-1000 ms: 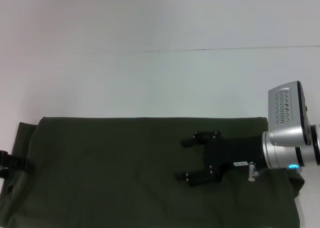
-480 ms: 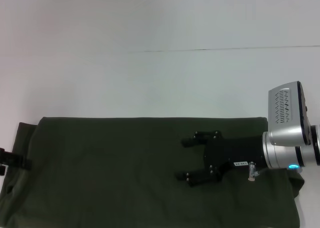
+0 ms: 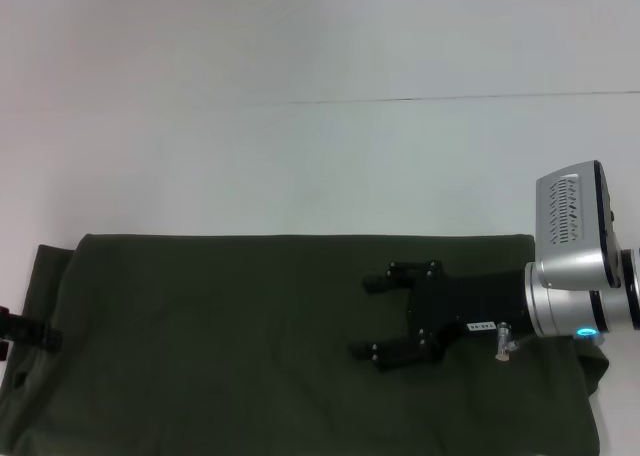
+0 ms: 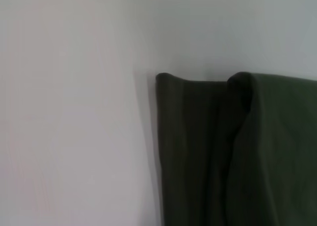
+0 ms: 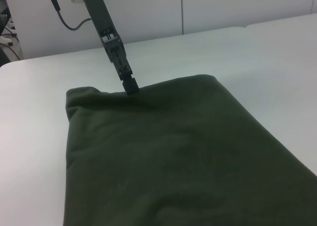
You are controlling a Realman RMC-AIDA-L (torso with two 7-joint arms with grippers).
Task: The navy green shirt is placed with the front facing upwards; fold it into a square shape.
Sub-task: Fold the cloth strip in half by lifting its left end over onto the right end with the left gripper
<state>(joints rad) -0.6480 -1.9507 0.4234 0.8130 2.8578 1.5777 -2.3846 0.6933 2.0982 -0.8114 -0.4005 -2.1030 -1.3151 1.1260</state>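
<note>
The navy green shirt [image 3: 250, 346] lies on the white desk [image 3: 300, 156] as a long band running left to right; the right gripper [image 3: 375, 318] hovers over its middle, fingers spread and empty; the left gripper [image 3: 20, 328] sits at the band's left end, its fingers' state unclear.

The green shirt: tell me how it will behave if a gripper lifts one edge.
The green shirt lies flat with soft rounded folds, so it would probably droop limply. Its layers look stacked, so one may slide or peel apart. Likely light; the right gripper hovers open above it.
</note>
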